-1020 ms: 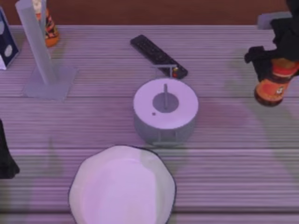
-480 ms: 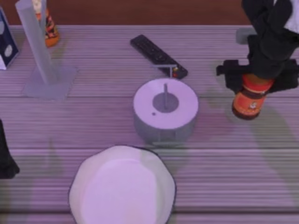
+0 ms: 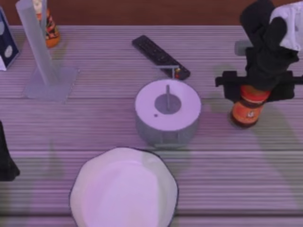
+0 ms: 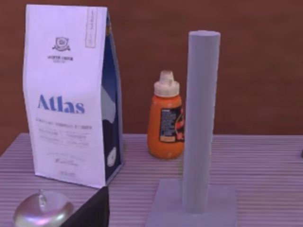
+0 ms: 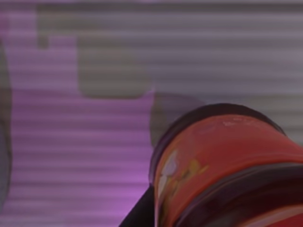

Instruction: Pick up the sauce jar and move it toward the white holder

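Note:
The sauce jar, dark brown with an orange label, hangs just right of the white holder, with a gap between them. My right gripper comes down from above and is shut on the jar's upper part, hiding its lid in the top view. The lower right of the right wrist view is taken up by the jar, seen close up over the table. The white holder is a squat drum with ribbed grey sides and a thin pin on top. My left arm is parked at the table's left edge.
A wide white bowl sits in front of the holder and a black remote behind it. At the back left stand a grey post on a square base, an orange bottle, an Atlas bag and a metal bell.
My right gripper has carried the jar leftward from the table's right edge and slightly forward, closing on the white holder. The left arm has not moved.

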Motion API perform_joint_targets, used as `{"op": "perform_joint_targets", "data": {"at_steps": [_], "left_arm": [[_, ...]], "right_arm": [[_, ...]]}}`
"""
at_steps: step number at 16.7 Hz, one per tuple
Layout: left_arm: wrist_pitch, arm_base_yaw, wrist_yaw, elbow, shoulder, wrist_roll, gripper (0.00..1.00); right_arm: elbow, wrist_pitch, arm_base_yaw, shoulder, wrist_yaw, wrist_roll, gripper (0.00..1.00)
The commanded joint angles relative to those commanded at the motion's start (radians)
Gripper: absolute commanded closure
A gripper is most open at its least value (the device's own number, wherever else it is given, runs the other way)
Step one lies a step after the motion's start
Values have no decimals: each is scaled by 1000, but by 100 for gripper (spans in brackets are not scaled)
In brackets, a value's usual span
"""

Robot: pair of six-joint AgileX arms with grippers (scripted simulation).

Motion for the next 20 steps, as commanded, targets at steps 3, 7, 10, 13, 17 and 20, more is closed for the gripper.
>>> {"op": "perform_joint_targets", "data": {"at_steps": [3,7,10,13,17,20], "left_arm": [[0,0,0,0,0,0,0],[0,0,0,0,0,0,0],[0,0,0,0,0,0,0],[0,0,0,0,0,0,0],[0,0,0,0,0,0,0],[0,0,0,0,0,0,0]], "right_arm": [[-19,29,1,17,1,-1,100],[-19,29,1,17,1,-1,85],[-19,29,1,17,1,-1,62],[-19,29,1,17,1,-1,40],[-19,29,1,17,1,-1,10],[-19,29,1,17,1,-1,0]]}}
